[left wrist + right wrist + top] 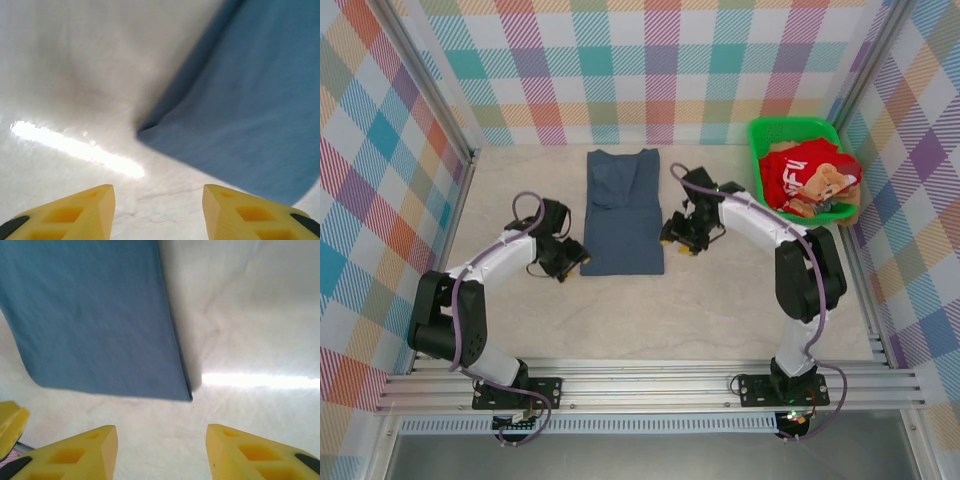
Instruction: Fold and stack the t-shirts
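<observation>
Blue shirt (623, 215) is lying on the desk (620, 320), long axis running near to far. Left fingers (75, 212) and right fingers (250, 452) are hovering parted, empty, flanking its near corners.

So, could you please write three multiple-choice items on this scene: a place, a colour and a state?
1. Where on the pale table does the green plastic basket stand? A. far right corner B. near left corner C. between the arms
2. What colour is the folded cloth t-shirt lying mid-table? A. red B. slate-blue C. white
3. How do the left tool and right tool stand? A. both shut on cloth B. both open, empty C. one open, one shut
Answers: 1 A, it sits by the far right wall; 2 B, blue in every view; 3 B, bare table shows in each gap.
</observation>
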